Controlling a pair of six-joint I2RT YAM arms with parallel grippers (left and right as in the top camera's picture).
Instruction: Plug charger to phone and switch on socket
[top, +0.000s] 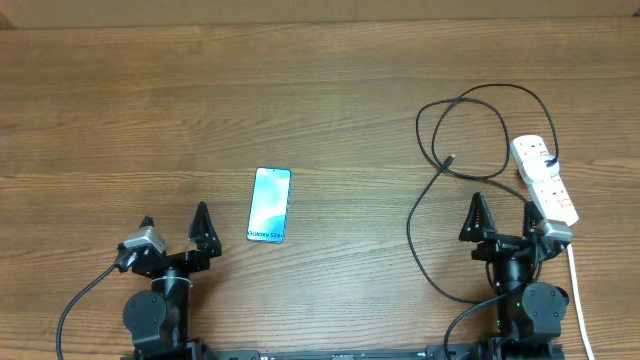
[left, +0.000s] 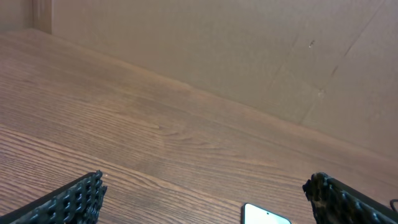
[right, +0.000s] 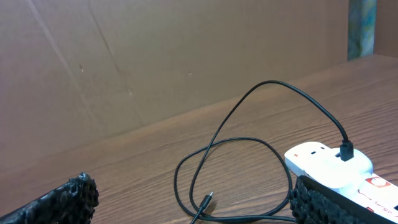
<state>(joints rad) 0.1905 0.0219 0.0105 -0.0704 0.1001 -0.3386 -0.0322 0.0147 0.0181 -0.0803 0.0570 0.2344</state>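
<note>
The phone (top: 269, 204) lies flat on the table with its light-blue screen up, the "Galaxy S24+" text at its near end; its far corner shows in the left wrist view (left: 264, 215). The charger (top: 432, 205) is a looped black cable, its connector tip (top: 450, 159) lying loose on the wood, also in the right wrist view (right: 205, 200). The socket (top: 545, 180) is a white power strip at the right with a black plug (right: 346, 150) in it. My left gripper (top: 175, 222) is open and empty, near-left of the phone. My right gripper (top: 502, 212) is open and empty, near the socket.
A thick white cord (top: 578, 290) runs from the socket toward the near edge, right of my right arm. A brown cardboard wall (left: 249, 50) stands along the table's far side. The wooden table (top: 130, 120) extends left and back.
</note>
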